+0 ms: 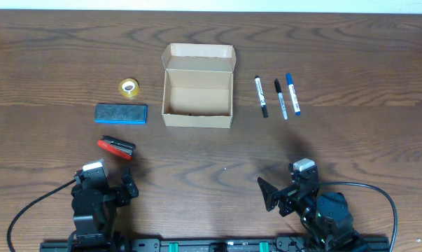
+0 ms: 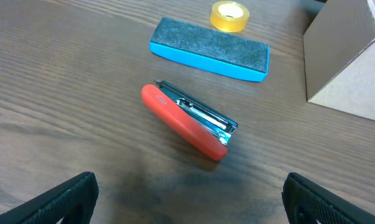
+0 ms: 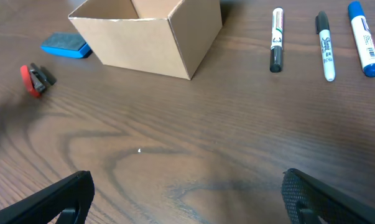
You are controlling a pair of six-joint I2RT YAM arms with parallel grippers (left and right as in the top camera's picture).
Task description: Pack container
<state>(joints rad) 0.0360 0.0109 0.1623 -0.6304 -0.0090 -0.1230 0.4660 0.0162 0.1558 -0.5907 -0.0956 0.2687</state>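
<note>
While both are gaping wide and gripping nothing, the left tool [image 2: 190, 205] is hovering just behind one red stapler [image 2: 187, 121], one blue felt eraser [image 2: 209, 48] and one tape roll [image 2: 229, 16] lying beyond. The open cardboard box [image 1: 197, 98] is sitting ahead, between both tools. Three slim markers [image 3: 276, 38] [image 3: 324, 45] [image 3: 364, 37] are lying ahead of the right tool [image 3: 187, 199] on the wood-grain desk [image 1: 336, 147].

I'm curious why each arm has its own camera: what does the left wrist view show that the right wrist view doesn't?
Only the left wrist view shows the yellow tape roll. Only the right wrist view shows the three marker pens, lying side by side. Both show the red stapler, the blue eraser and the cardboard box on the wooden table.
</note>
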